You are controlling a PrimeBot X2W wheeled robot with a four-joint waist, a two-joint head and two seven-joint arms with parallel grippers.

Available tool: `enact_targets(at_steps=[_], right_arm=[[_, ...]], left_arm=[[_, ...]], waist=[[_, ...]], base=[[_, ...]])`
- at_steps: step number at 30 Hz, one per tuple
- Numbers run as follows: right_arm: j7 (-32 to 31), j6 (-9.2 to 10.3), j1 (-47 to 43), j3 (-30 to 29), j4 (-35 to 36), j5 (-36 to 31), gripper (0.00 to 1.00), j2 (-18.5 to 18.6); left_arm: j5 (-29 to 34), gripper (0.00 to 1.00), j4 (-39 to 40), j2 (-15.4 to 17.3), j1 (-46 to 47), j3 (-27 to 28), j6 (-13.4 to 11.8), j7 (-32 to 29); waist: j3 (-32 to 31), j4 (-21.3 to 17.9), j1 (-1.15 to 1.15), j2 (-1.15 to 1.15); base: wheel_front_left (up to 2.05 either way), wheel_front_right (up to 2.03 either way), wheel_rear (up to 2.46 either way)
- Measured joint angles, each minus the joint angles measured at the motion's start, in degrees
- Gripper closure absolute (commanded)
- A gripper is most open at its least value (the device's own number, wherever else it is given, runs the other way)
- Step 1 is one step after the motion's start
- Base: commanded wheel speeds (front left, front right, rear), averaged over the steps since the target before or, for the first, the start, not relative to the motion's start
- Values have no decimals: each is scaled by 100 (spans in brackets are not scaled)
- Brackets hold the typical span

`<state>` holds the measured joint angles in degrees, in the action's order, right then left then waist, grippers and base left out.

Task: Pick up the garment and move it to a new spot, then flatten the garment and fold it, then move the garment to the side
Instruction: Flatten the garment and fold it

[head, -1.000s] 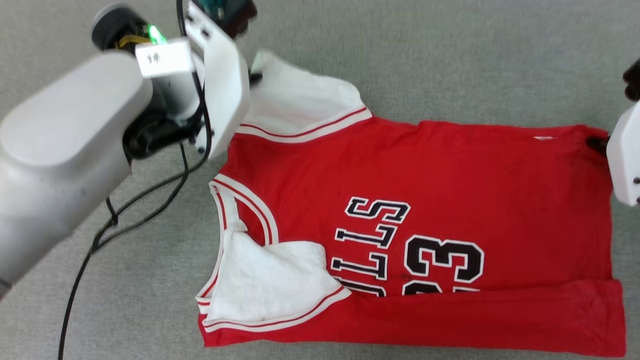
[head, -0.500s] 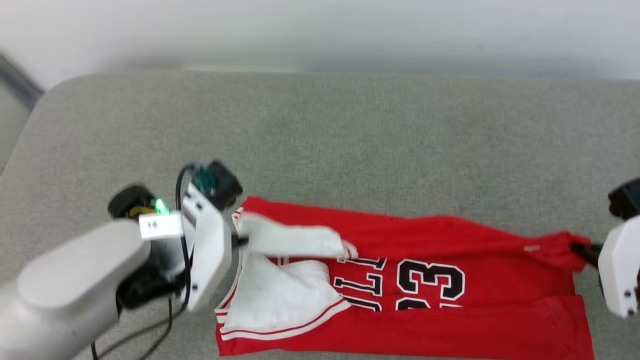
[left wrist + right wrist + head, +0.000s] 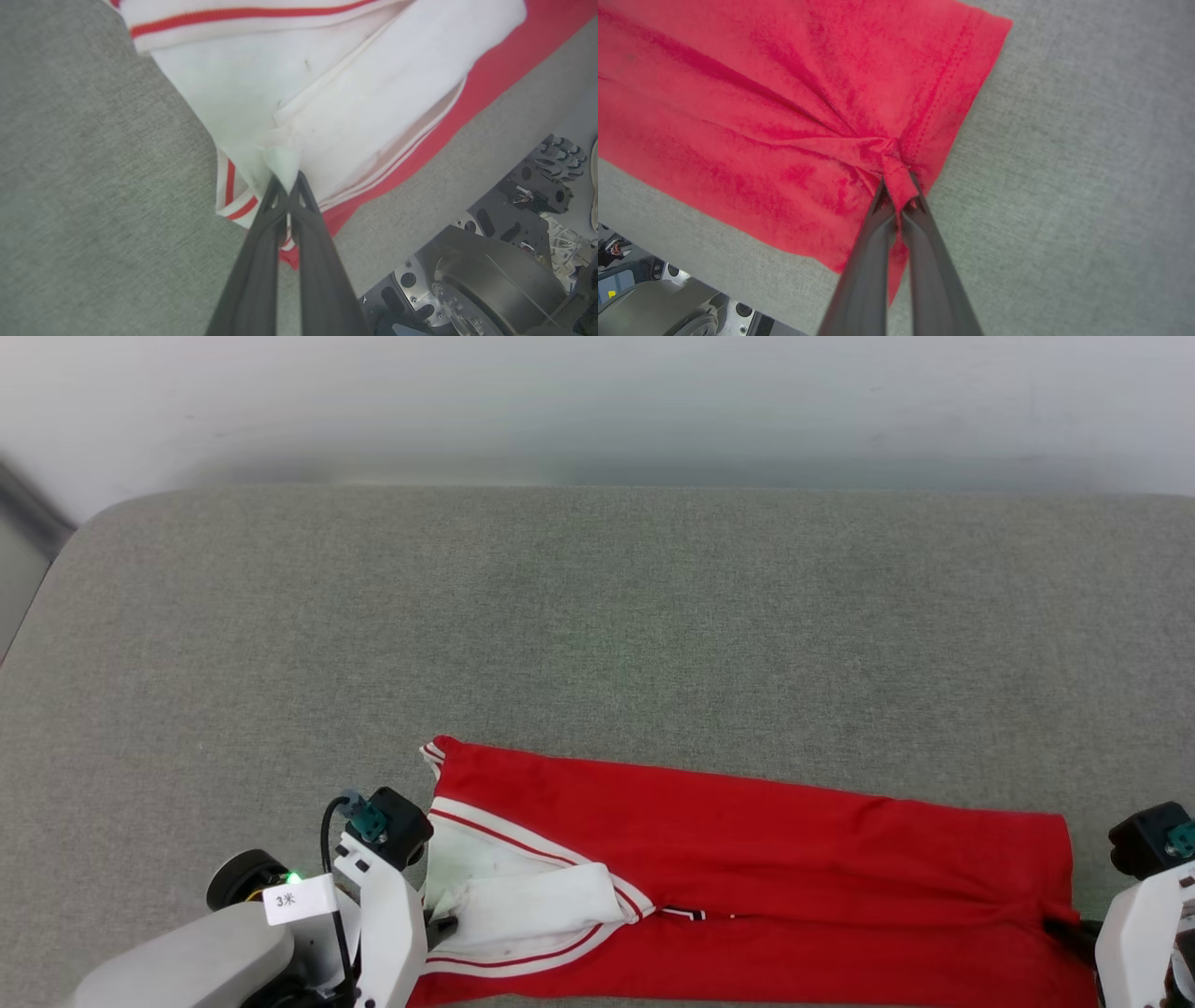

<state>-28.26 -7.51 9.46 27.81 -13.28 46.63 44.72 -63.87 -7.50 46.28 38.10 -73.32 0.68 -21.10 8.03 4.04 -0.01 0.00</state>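
Observation:
The garment (image 3: 747, 840) lies as a long red band across the near part of the grey surface, folded over on itself, so its lettering and number are hidden. Its white sleeves and striped trim bunch at the left end. My left gripper (image 3: 441, 926) is shut on a corner of the white sleeve, as the left wrist view shows (image 3: 288, 179). My right gripper (image 3: 1060, 927) is shut on a pinch of the red hem at the right end, where the cloth (image 3: 784, 116) wrinkles toward the fingertips (image 3: 899, 196).
The grey cushioned surface (image 3: 597, 616) stretches wide beyond the garment up to a pale wall (image 3: 597, 401). Its near edge runs just below the garment, with the robot's base (image 3: 490, 270) beneath it. The rounded left corner drops off at the far left.
Both grippers pulled the garment's far edge toward the near edge, folding it over the lettering. The head camera has also shifted, so the whole scene sits lower.

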Motion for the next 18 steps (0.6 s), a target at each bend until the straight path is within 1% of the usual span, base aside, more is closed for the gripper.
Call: enact_targets(at_steps=[1,3,5,7,9,13,18], right_arm=[[4,0,-5,-40,2,-25,0,-15],[82,1,-5,-154,57,-40,0,-67],[103,1,-26,-245,204,-38,0,-55],[159,0,-75,-425,402,-12,0,-5],[207,1,-143,-692,570,99,0,43],[342,1,-301,-1308,693,266,0,54],[433,1,-529,-1903,569,461,0,-99]], left_arm=[[0,0,-20,-29,-10,34,-38,92],[22,0,-38,-38,-26,115,-87,297],[178,0,-20,-9,-31,166,-146,568],[286,0,45,9,-73,310,-277,1007],[432,0,103,21,-152,493,-508,1540],[748,0,159,45,-350,687,-1029,2334],[948,0,134,-141,-647,946,-1661,3244]], waist=[[-2,-4,0,0],[-39,-17,0,0],[-112,-26,0,0],[-201,-35,0,0],[-289,-53,0,0],[-438,-81,0,0],[-442,-60,0,0]], base=[[0,0,0],[0,0,0],[0,0,0],[0,0,0],[0,0,0],[0,0,0],[0,0,0]])
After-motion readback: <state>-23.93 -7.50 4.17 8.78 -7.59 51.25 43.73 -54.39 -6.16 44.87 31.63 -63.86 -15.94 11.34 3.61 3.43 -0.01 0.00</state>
